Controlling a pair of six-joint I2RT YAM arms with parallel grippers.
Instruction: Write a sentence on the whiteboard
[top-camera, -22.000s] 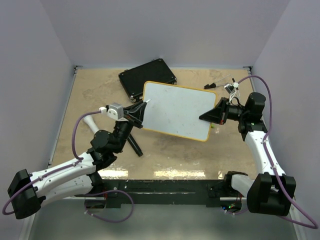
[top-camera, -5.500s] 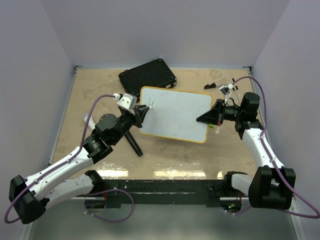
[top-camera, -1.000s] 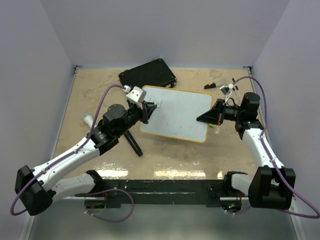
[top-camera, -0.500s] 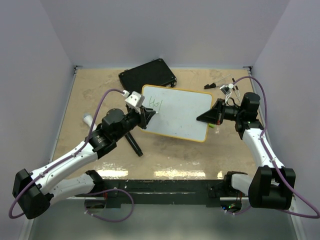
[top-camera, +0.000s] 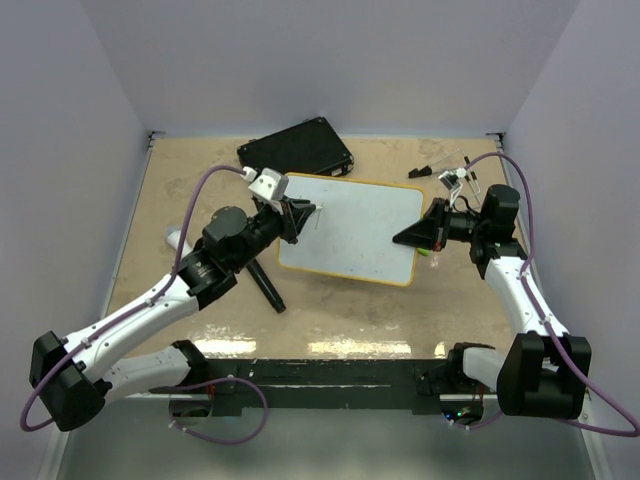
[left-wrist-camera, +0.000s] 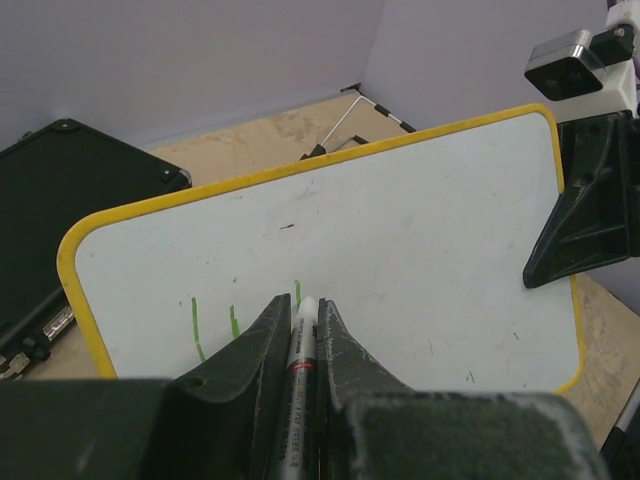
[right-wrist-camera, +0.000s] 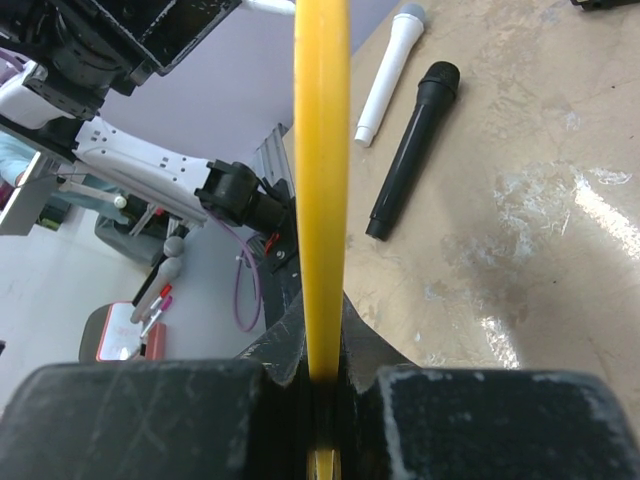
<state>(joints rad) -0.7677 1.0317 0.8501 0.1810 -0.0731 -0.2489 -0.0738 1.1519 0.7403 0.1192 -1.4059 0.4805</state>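
Left jaws pinch a marker, tip at the board; right jaws clamp its yellow rim, tilting it over the surface. Likely stiff, light, slick, so you should press gently.

We logged a black case lying flat at 11 o'clock on the tan table. A black microphone lay at 7 o'clock, and a white microphone at 9 o'clock, partly hidden. Small black bits sat at 2 o'clock, too small to identify.
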